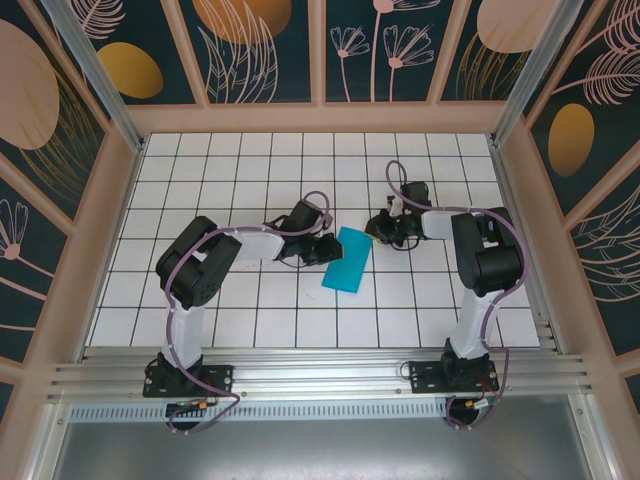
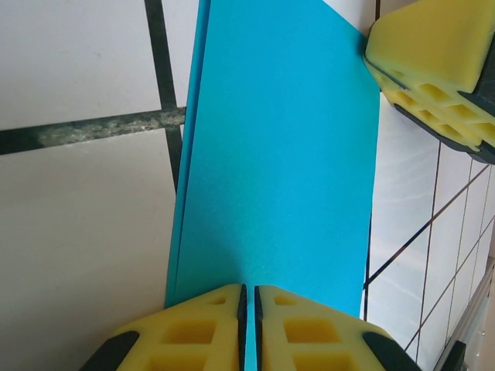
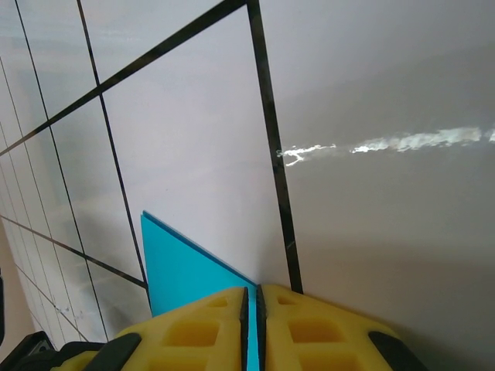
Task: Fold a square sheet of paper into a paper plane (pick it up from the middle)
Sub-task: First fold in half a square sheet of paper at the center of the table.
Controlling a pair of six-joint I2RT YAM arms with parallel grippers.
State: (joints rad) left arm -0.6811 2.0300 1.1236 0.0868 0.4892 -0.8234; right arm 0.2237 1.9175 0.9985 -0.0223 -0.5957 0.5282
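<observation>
The square sheet of paper (image 1: 348, 262) is teal-blue and folded in half into a long rectangle. It lies slanted on the white tiled table between the two arms. My left gripper (image 1: 328, 252) is at its left long edge. In the left wrist view the sheet (image 2: 278, 154) runs up from my left gripper (image 2: 249, 287), whose yellow jaws are shut with teal paper pinched in the slit. My right gripper (image 1: 375, 232) is at the sheet's far right corner. In the right wrist view that corner (image 3: 186, 270) sticks out from my right gripper (image 3: 251, 290), which is part open. The right gripper's fingers (image 2: 433, 62) show at the sheet's far corner.
The table (image 1: 250, 170) is white tiles with black grid lines, boxed in by wooden-framed patterned walls (image 1: 320, 117). An aluminium rail (image 1: 320, 365) carrying both arm bases runs along the near edge. A scuff mark (image 3: 387, 143) streaks the tile beyond the right gripper.
</observation>
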